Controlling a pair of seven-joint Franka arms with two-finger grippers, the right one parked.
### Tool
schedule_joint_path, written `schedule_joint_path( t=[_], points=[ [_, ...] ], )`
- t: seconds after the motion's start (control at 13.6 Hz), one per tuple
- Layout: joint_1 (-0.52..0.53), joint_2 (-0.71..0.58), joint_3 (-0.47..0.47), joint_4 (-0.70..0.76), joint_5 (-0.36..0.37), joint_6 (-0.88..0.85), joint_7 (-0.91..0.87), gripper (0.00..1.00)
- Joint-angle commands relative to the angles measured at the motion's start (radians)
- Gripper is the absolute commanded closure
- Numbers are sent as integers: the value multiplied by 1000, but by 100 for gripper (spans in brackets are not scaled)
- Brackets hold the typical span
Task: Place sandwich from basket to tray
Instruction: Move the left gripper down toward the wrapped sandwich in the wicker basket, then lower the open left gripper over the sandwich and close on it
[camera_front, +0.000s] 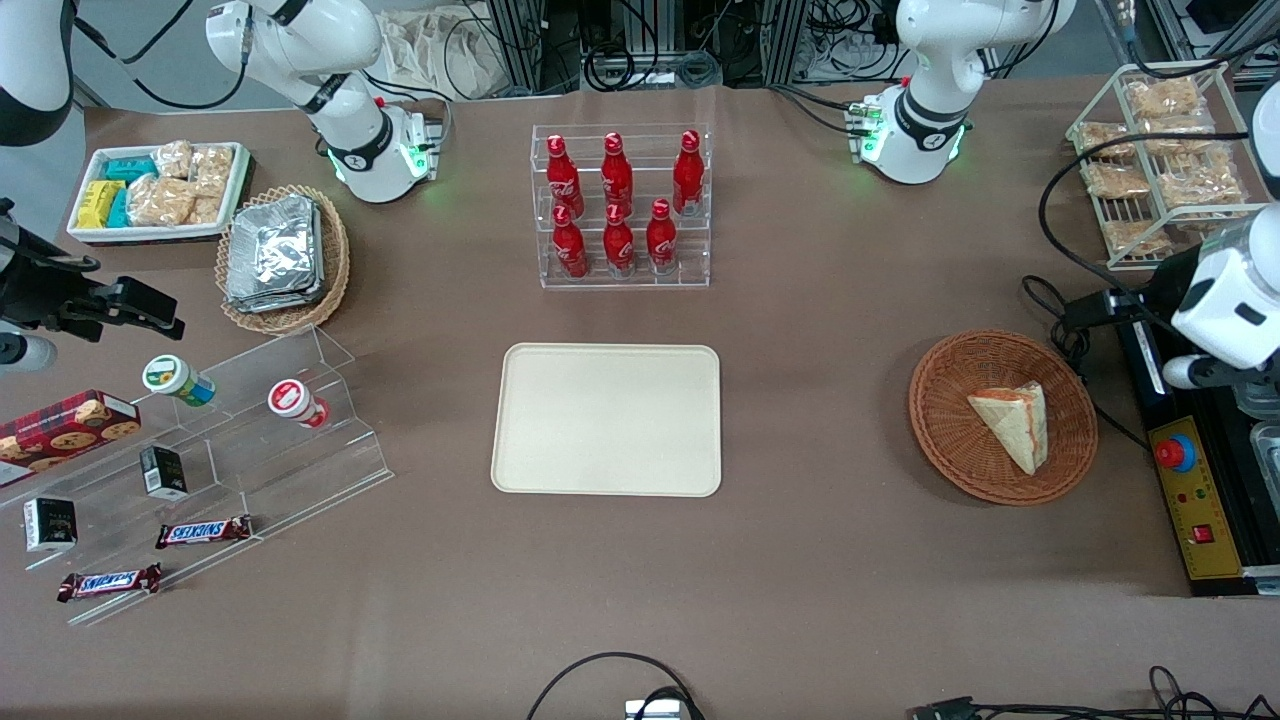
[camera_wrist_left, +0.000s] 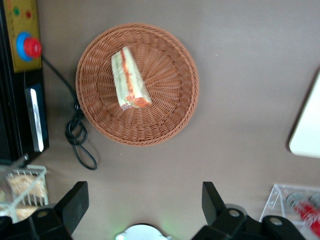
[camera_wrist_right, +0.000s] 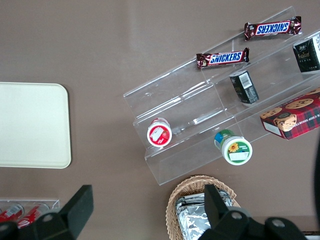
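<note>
The sandwich (camera_front: 1015, 420) (camera_wrist_left: 130, 80) is a pale bread wedge with red and orange filling on its edge. It lies in the reddish-brown wicker basket (camera_front: 940, 440) (camera_wrist_left: 165, 110), toward the working arm's end of the table. The cream tray (camera_front: 607, 420) (camera_wrist_left: 307, 135) sits at the table's middle with nothing on it. My gripper (camera_wrist_left: 145, 200) hangs open well above the table, apart from the basket, with nothing between its fingers. In the front view the arm's white wrist (camera_front: 1225, 295) and black gripper show, beside the basket.
A black and yellow control box with a red stop button (camera_front: 1195, 490) and a looped cable (camera_wrist_left: 77, 135) lie beside the basket. A clear rack of red bottles (camera_front: 620, 205) stands farther from the front camera than the tray. A wire rack of snack packets (camera_front: 1160, 160) stands near the table's corner.
</note>
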Motion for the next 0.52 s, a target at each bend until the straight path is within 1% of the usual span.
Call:
schedule_joint_path(
  t=[0.0,0.07,0.29,0.44],
  points=[
    [7,-11,7,-80,-6,56,-103,0],
    [6,-18,38,-127,-8,99,-144,0],
    [7,-103,50,-363,-12,351,-243,0],
    [7,-118,66,-489,-12,513,-319,0]
  ],
)
